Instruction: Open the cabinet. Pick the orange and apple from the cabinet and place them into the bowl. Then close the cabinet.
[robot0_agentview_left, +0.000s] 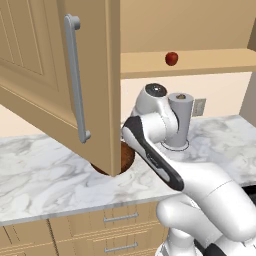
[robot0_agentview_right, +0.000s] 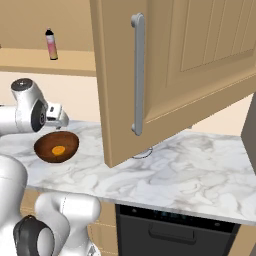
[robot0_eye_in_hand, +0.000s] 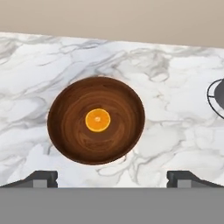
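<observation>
The cabinet stands open, one door (robot0_agentview_left: 45, 70) swung out over the counter in the left base view and the other door (robot0_agentview_right: 195, 65) in the right base view. The apple (robot0_agentview_left: 171, 58) rests on the cabinet shelf. On the marble counter sits the bowl (robot0_eye_in_hand: 74, 127) (robot0_agentview_right: 47, 142) (robot0_agentview_left: 128, 156), with the orange (robot0_eye_in_hand: 97, 120) (robot0_agentview_right: 58, 149) lying in its middle. My gripper (robot0_eye_in_hand: 113, 177) hovers right above the bowl, open, with nothing between its fingertips (robot0_eye_in_hand: 41, 178). In the left base view the door hides most of the bowl.
A grey cylinder (robot0_agentview_left: 180, 117) on a round base stands on the counter right of the bowl. A pink bottle (robot0_agentview_right: 51, 44) is on the shelf. Drawers (robot0_agentview_left: 120, 217) and a dishwasher (robot0_agentview_right: 175, 230) sit below the counter edge. The open doors overhang the counter.
</observation>
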